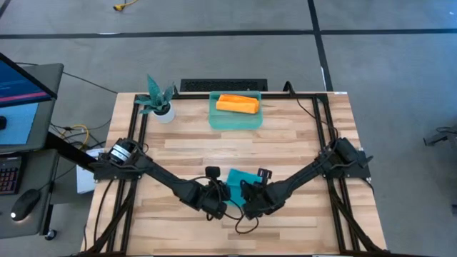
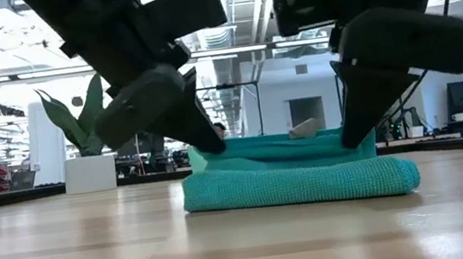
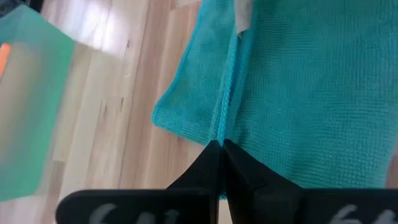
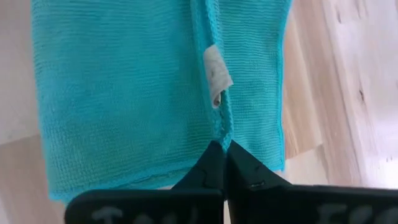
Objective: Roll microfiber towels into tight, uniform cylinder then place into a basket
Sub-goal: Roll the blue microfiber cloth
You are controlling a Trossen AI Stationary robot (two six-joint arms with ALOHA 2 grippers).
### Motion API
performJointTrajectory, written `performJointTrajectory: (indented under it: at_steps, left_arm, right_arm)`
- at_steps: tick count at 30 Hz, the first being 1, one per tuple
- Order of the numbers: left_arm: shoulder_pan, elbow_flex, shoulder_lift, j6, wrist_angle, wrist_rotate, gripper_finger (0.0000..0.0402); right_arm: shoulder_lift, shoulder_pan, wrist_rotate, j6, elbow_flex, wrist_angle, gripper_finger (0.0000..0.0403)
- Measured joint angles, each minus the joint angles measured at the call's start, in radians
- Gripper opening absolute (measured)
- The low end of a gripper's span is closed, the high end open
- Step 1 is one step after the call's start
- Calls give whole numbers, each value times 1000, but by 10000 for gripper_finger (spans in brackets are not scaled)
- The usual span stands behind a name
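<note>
The teal-blue towel (image 1: 241,176) lies folded on the table's near middle; in the low view (image 2: 303,183) its thick fold rests on the wood and an upper layer rises to both grippers. My left gripper (image 1: 226,193) and my right gripper (image 1: 247,194) are side by side at the towel's middle, both shut on it. The orange-yellow towel (image 1: 237,104) lies rolled in the teal-green basket (image 1: 214,118) at the far middle. My left gripper pinches the towel's stitched hem (image 3: 222,127) between its two shut fingers, toward the towel's left end. The fingers slant down from above (image 2: 213,143). The held layer is raised a little; the rest of the towel lies on the table. My right gripper pinches the same stitched hem (image 4: 222,127) between its two shut fingers, close to the white tag (image 4: 217,74), toward the towel's right end. The fingers slant down from above (image 2: 353,138). The held layer is raised; the fold below rests on the table.
A potted plant (image 1: 158,100) in a white pot stands at the far left, beside the basket. Bare wood shows left and right of the towel and between it and the basket. A desk with a monitor (image 1: 21,82) stands off the table's left.
</note>
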Motion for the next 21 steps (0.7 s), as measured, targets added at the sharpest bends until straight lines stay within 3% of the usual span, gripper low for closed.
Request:
performJointTrajectory:
  at_steps: [6, 13, 17, 21]
  left_arm:
    - [4, 0, 0, -50, 5, 4, 15]
    - [5, -1, 0, -26, -10, 53, 77]
    - [5, 17, 0, -36, -144, 102, 109]
    - [-19, 63, 0, -102, -273, 71, 116]
  right_arm:
    - [0, -12, -1, 23, 0, -5, 11]
    - [0, -20, -1, 50, -2, -7, 15]
    - [0, -20, -1, 51, -3, -4, 29]
    - [0, -21, -1, 52, -3, -4, 22]
